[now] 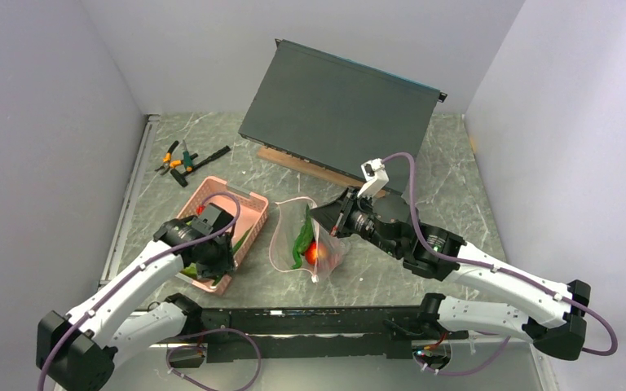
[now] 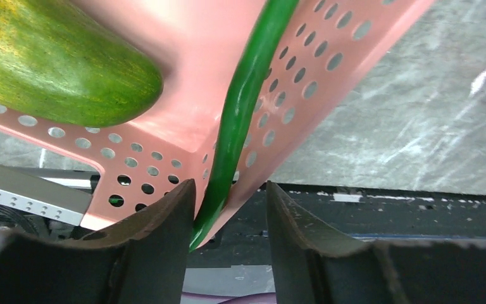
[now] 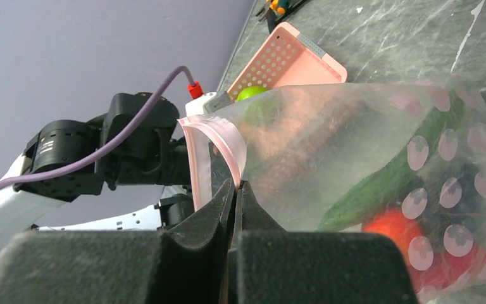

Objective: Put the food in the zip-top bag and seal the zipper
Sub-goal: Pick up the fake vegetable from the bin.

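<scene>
The clear zip-top bag (image 1: 326, 259) lies mid-table with its mouth lifted. My right gripper (image 3: 235, 190) is shut on the bag's edge by the pink zipper (image 3: 218, 142). A long green piece (image 3: 380, 183) and a red piece (image 3: 392, 228) of food sit inside. My left gripper (image 2: 228, 215) is at the pink basket's (image 2: 190, 38) near corner. Its jaws stand apart around the basket wall and the tip of a long green pepper (image 2: 240, 114), which touches one finger. An orange-green mango (image 2: 57, 69) lies in the basket. A green apple (image 3: 250, 93) shows there too.
Orange-handled pliers (image 1: 175, 161) lie at the back left. A dark slanted panel (image 1: 342, 106) on a wooden strip stands behind the bag. Grey walls close in both sides. The black arm-mount rail (image 1: 310, 322) runs along the near edge.
</scene>
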